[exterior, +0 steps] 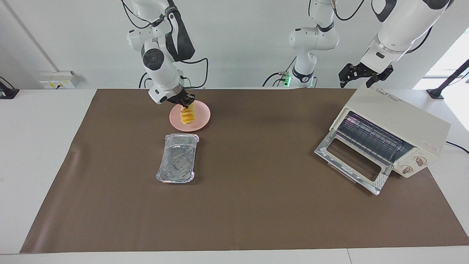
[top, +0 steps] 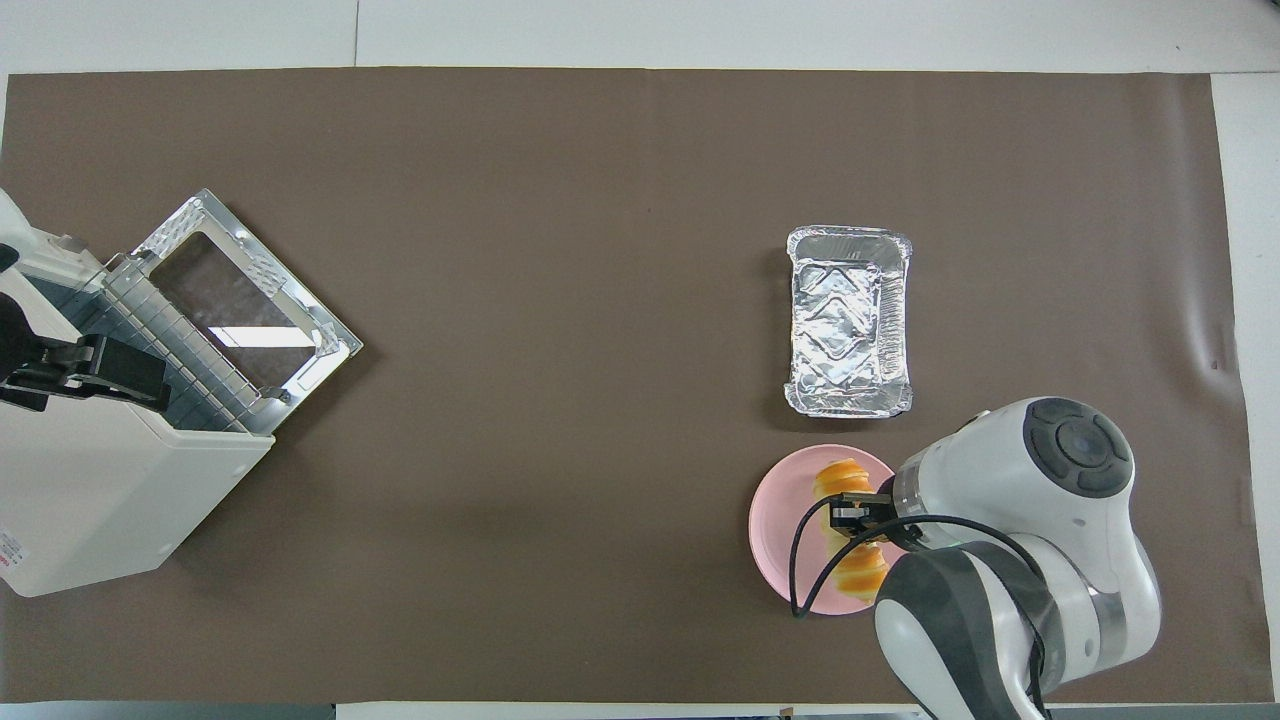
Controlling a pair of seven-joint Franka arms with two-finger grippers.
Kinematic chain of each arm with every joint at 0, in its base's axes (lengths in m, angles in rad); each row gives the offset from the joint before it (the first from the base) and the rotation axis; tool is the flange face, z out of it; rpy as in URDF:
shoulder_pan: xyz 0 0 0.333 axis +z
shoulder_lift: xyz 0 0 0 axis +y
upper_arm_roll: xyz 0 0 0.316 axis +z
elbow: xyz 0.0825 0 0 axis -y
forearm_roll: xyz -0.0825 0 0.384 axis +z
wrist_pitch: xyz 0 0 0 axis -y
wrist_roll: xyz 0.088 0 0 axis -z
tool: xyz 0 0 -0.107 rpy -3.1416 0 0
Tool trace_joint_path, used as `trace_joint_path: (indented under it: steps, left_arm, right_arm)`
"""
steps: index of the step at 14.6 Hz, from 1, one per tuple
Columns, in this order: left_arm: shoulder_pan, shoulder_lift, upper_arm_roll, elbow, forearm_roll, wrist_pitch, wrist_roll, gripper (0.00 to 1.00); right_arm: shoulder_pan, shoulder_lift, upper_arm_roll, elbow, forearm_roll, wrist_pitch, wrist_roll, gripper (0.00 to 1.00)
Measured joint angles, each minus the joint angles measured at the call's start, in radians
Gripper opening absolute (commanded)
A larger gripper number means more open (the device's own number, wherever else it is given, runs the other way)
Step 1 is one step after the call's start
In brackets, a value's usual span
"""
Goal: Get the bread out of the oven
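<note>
Closest to the robots, the right hand (exterior: 187, 102) is down at the bread (exterior: 188, 114), a ridged golden loaf at the pink plate (exterior: 202, 121) toward the right arm's end of the tabletop (exterior: 256, 205); the facing view places the fingertips at the loaf's nearer end, and the overhead view shows the hand across its middle, but whether the fingers are clamped on it or already parted cannot be told. Since the loaf is at the plate and not in the oven (exterior: 397, 126), the task is judged to be at its closing step, the set-down; the next move calls for a clean release, if one is still owing, and a straight lift so the loaf is not dragged off the plate. The left hand (exterior: 361, 75) waits in the air over the oven's top, at the left arm's end, its fingers apparently spread and holding nothing. The oven's glass door (exterior: 351, 163) lies dropped open and its wire rack (exterior: 370, 137) is bare. Farther from the robots than the plate, just beside it, sits an empty foil tray (exterior: 177, 158), which a low outward retreat could clip; nothing else stands in the way.
</note>
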Motion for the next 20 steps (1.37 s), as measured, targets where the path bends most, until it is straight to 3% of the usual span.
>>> trace_joint_path:
  steps: [3, 4, 6, 7, 12, 16, 20]
  left_arm:
    - [0.0, 0.0, 0.0, 0.0, 0.0, 0.0, 0.0, 1.0]
    - [0.0, 0.0, 0.0, 0.0, 0.0, 0.0, 0.0, 1.0]
    - [0.0, 0.0, 0.0, 0.0, 0.0, 0.0, 0.0, 1.0]
    - [0.0, 0.0, 0.0, 0.0, 0.0, 0.0, 0.0, 1.0]
    - [0.0, 0.0, 0.0, 0.0, 0.0, 0.0, 0.0, 1.0]
    - [0.0, 0.0, 0.0, 0.0, 0.0, 0.0, 0.0, 1.0]
    - [0.0, 0.0, 0.0, 0.0, 0.0, 0.0, 0.0, 1.0]
  right_arm:
    - [0.023, -0.002, 0.001, -0.058, 0.0, 0.078, 0.0, 0.0]
    - [0.032, -0.002, 0.001, -0.071, 0.001, 0.098, 0.0, 0.11]
    - [0.038, -0.002, 0.001, -0.085, 0.001, 0.116, 0.0, 0.84]
    - [0.038, -0.002, 0.001, -0.088, 0.001, 0.117, 0.0, 1.0]
    - [0.038, -0.003, 0.001, -0.029, 0.001, 0.1, 0.0, 1.0]
    - [-0.021, -0.013, -0.007, 0.231, -0.005, -0.07, -0.001, 1.0]
    - [-0.131, 0.004, -0.013, 0.446, -0.136, -0.192, -0.163, 1.0]
